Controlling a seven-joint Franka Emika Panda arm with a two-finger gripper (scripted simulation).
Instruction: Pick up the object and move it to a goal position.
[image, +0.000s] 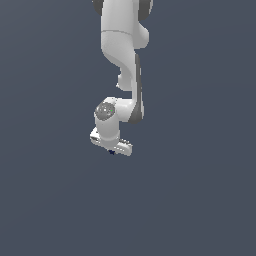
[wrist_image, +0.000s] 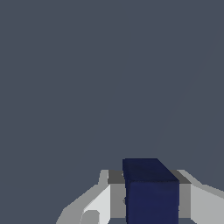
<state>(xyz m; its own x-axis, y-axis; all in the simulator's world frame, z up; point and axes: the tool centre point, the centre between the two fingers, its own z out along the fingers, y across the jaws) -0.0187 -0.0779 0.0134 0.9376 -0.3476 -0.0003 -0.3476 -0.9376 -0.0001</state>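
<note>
1. Spanning both views as plain grey bench (image: 200, 200); showing no goal marker anywhere.
2. Reaching down over it as white arm (image: 122, 45), wrist bent low.
3. Clamping as claw (image: 112, 150) on the cube, pads pressing both sides in the wrist view.
4. Sitting between the fingers (wrist_image: 194, 203) as navy cube (wrist_image: 151, 192); grasp looking done, carrying to goal remaining.

Block (wrist_image: 151, 192) sits between the fingers (wrist_image: 199, 203) of the gripper (image: 112, 151), beneath the arm (image: 122, 55).
</note>
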